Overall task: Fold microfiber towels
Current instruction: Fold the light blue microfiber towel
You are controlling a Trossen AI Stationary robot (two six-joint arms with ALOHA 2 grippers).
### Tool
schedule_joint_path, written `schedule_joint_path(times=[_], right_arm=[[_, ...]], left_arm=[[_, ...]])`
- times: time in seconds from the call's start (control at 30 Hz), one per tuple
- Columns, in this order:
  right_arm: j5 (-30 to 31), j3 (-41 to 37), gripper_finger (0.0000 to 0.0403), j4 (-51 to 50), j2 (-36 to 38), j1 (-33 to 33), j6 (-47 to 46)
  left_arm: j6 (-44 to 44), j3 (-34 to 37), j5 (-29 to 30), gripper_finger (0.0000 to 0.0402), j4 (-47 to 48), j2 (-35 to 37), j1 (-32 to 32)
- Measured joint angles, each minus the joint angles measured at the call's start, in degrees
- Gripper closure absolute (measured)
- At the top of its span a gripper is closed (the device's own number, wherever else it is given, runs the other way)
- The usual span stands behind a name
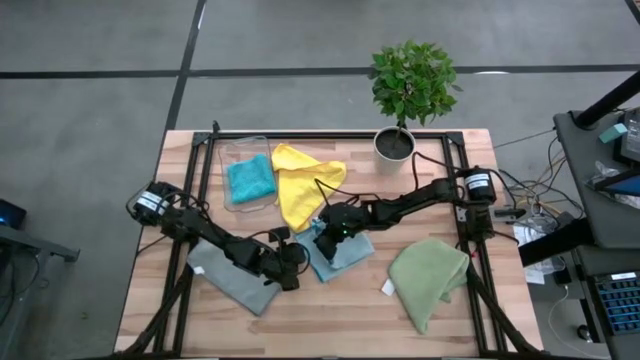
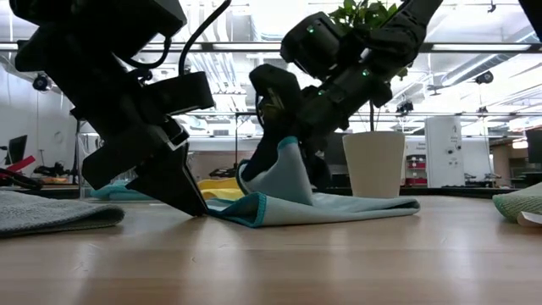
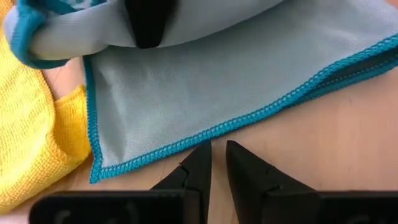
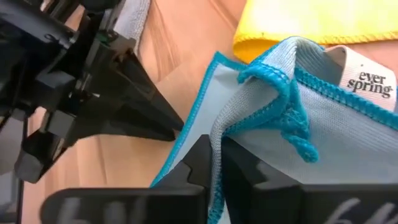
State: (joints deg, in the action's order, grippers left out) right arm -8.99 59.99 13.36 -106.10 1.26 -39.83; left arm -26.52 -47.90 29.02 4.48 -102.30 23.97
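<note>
The light blue towel (image 1: 340, 255) lies near the middle of the table (image 1: 500, 320) in the high view, a bit below the center of the frame. The right gripper (image 4: 214, 158) pinches one edge of it. The cloth sits between its two dark fingers, and that edge is lifted off the wood. In the low view this raised part stands up like a little tent in the middle of the frame, and the rest of the towel lies flat to the right.

The left gripper (image 3: 217, 165) has its tips down on the table just beside the towel's teal-stitched edge. Its fingers are close together with a thin gap, and they hold nothing.

The yellow towel (image 1: 300, 185) lies just above the blue one in the high view, spread open. The teal towel (image 1: 250, 180) sits inside the clear bin (image 1: 228, 152) to the upper left of center. The grey towel (image 1: 230, 280) lies at the lower left, partly under the left arm. The olive green towel (image 1: 430, 280) lies at the lower right, well apart from both arms. A potted plant (image 1: 410, 90) stands at the top edge of the table.
</note>
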Motion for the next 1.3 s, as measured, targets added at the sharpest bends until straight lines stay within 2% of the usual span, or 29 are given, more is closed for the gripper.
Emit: schedule_joint_path(times=[0.33, 0.53, 0.63, 0.87, 0.97, 1.13, 1.3], right_arm=[[-2.0, 0.8, 0.0269, 0.0, 0.1, 0.2, 1.5], [-5.1, 0.8, 0.0231, -0.5, 1.6, 0.6, 4.3], [-5.0, 0.7, 0.0226, -3.0, 3.7, 1.4, 9.9], [-4.7, -1.3, 0.0238, -8.8, 7.8, 8.0, 32.5], [-2.7, -2.6, 0.0241, -6.2, 7.7, 11.0, 35.1], [8.3, -3.6, 0.0241, 2.3, 4.5, 14.2, 36.5], [10.6, -3.3, 0.0241, 11.4, -0.6, 14.7, 35.7]], left_arm=[[0.2, 0.0, -0.1, 0.0364, 0.0, 0.1, 0.0], [0.4, 0.1, -3.2, 0.0364, 2.8, 2.4, 0.0], [0.2, 0.2, -4.6, 0.0364, 4.6, 4.7, 0.0], [0.0, 0.3, -5.2, 0.0364, 4.6, 7.2, 0.1], [0.1, 0.4, -5.2, 0.0364, 2.9, 7.2, 0.1], [0.4, 0.5, -2.4, 0.0364, 2.0, 7.1, -0.1], [0.1, 1.1, -1.7, 0.0364, 2.0, 6.7, -0.2]])
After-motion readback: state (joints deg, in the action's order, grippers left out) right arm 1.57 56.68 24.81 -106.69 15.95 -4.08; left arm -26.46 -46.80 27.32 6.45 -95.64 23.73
